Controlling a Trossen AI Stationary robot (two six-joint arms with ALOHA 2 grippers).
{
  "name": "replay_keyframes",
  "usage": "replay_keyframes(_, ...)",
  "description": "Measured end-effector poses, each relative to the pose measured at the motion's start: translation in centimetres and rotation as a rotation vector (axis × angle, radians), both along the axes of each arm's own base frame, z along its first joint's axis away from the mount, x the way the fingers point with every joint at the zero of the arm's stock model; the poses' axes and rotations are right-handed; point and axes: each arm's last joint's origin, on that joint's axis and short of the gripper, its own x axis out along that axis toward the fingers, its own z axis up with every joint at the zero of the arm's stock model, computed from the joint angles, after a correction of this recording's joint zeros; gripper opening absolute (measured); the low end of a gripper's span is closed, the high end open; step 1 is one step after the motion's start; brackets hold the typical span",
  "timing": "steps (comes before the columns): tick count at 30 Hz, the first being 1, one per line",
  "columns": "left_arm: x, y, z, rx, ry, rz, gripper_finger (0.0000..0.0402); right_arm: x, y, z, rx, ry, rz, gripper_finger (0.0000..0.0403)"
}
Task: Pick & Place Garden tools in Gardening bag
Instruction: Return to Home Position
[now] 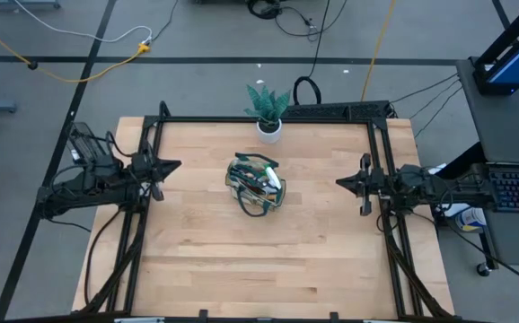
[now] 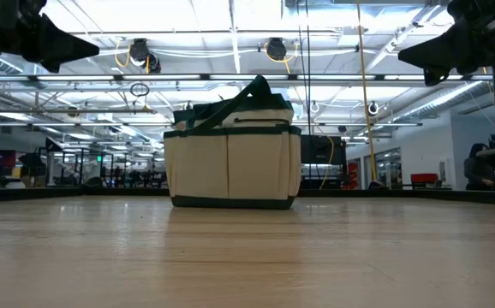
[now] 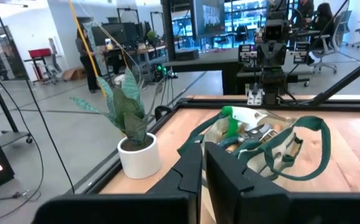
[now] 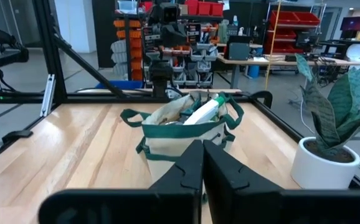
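Observation:
The gardening bag [image 1: 256,186], beige with dark green trim, stands on its base at the table's middle [image 2: 232,162]. Garden tools stick out of its open top, among them a green-and-white spray bottle [image 4: 203,110] [image 3: 232,118] and dark handles [image 3: 255,132]. One green handle loop [image 3: 312,144] droops over the bag's side. My left gripper [image 1: 177,165] [image 3: 203,154] hovers shut at the table's left edge, pointing level at the bag. My right gripper [image 1: 338,182] [image 4: 203,147] hovers shut at the right edge, also level and facing the bag. Both are well clear of it.
A green plant in a white pot [image 1: 268,127] stands at the table's far edge, just behind the bag. Dark frame rails [image 1: 381,161] run along the table's left, right and far sides. Bare wood [image 1: 259,269] fills the near half.

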Motion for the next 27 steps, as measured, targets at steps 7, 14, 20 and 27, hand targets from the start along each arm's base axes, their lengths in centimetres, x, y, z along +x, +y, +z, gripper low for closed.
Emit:
replay_keyframes(7,0.01,0.0,-0.02,0.01,0.004,0.0,0.0026,-0.27,0.0,0.1,-0.004,-0.017,0.0,0.0)
replay_keyframes(14,0.01,0.0,-0.04,0.003,0.004,0.0,0.0026,-0.5,-0.01,-0.19,-0.001,0.007,0.0,0.0)
replay_keyframes(20,0.01,0.0,-0.05,-0.006,0.001,-0.001,0.0026,-0.64,-0.01,-0.18,-0.003,0.003,0.001,0.0)
replay_keyframes(27,0.45,-0.04,-0.8,0.019,0.016,-0.035,0.0026,-0.64,-0.01,-0.16,-0.004,0.001,0.0,0.0)
